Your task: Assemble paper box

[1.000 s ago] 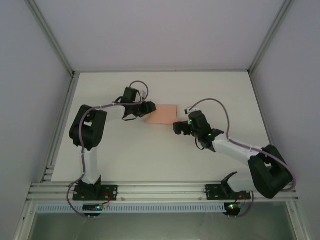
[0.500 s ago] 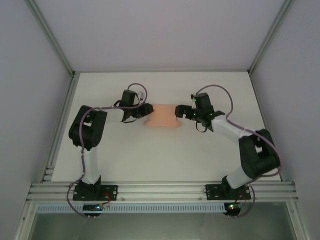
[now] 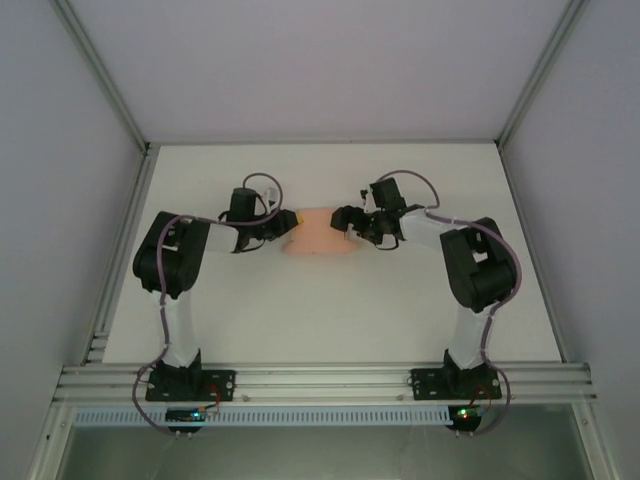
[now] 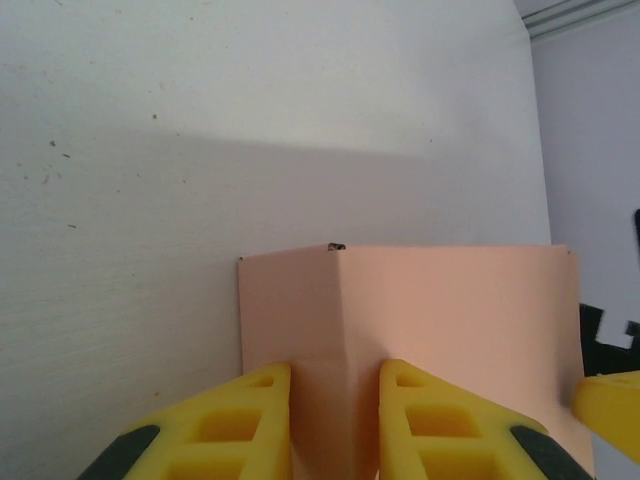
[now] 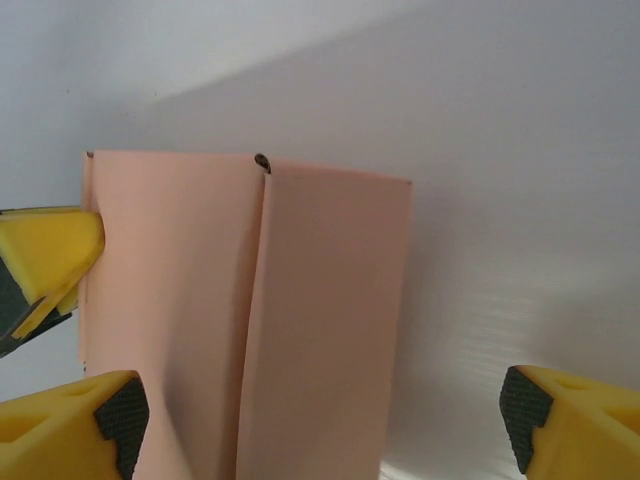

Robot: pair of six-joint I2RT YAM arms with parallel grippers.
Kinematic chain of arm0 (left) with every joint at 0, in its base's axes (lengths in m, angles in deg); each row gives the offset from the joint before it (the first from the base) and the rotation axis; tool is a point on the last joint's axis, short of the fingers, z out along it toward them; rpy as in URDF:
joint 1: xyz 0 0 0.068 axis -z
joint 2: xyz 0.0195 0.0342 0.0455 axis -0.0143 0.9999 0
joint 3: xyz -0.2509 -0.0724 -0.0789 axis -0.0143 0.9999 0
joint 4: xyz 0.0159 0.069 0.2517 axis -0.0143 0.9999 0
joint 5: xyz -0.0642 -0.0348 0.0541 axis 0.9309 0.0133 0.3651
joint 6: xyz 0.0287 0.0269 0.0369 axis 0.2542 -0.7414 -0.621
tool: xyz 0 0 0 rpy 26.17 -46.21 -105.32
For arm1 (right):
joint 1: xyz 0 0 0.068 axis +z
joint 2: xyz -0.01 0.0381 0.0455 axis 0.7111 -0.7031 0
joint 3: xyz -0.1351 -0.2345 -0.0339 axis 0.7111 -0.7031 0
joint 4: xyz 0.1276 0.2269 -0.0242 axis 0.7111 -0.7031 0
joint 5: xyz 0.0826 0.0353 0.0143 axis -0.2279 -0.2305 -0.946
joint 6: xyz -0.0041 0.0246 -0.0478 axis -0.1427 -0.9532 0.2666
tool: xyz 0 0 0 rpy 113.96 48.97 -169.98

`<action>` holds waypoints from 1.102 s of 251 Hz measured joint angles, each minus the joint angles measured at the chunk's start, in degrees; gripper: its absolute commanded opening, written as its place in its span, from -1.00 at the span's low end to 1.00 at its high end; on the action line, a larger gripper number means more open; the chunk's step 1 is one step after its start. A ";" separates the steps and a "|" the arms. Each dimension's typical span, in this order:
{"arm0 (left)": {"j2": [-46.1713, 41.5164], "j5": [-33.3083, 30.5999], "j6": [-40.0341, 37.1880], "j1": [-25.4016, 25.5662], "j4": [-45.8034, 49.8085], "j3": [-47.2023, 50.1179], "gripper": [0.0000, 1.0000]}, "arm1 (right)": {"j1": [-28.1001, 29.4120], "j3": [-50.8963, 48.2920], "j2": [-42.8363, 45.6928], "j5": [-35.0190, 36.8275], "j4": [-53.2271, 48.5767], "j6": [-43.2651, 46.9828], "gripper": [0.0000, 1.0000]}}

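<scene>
White table (image 3: 300,310), and the paper box (image 3: 318,232) sits mid-table toward the far side, now bracketed at both ends: the right arm has turned and moved in closer at its right edge, which looks like the set-up for a two-handed fold. The left claw (image 4: 335,400) has nipped in on the card's raised crease and grips it. The right claw (image 5: 320,430) gapes wide across the box end, holding nothing, and both forearms lie low, pointing inward at each other.

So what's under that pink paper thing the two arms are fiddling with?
The white table shows all round the paper box, so it seems to rest on that. The card itself covers the spot directly beneath, so anything tucked under it can't be seen.
</scene>
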State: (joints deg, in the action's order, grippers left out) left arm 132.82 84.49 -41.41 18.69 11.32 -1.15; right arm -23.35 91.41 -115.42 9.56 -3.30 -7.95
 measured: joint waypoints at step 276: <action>-29.40 -13.29 -33.79 10.95 12.63 1.73 0.99 | -7.65 -6.10 14.23 -14.84 8.48 -21.49 -0.26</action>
State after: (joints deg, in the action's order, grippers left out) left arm 103.42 71.21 -75.20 29.64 23.95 0.58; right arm -31.00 85.31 -101.19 -5.28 5.18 -29.44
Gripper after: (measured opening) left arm 0.997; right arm 0.424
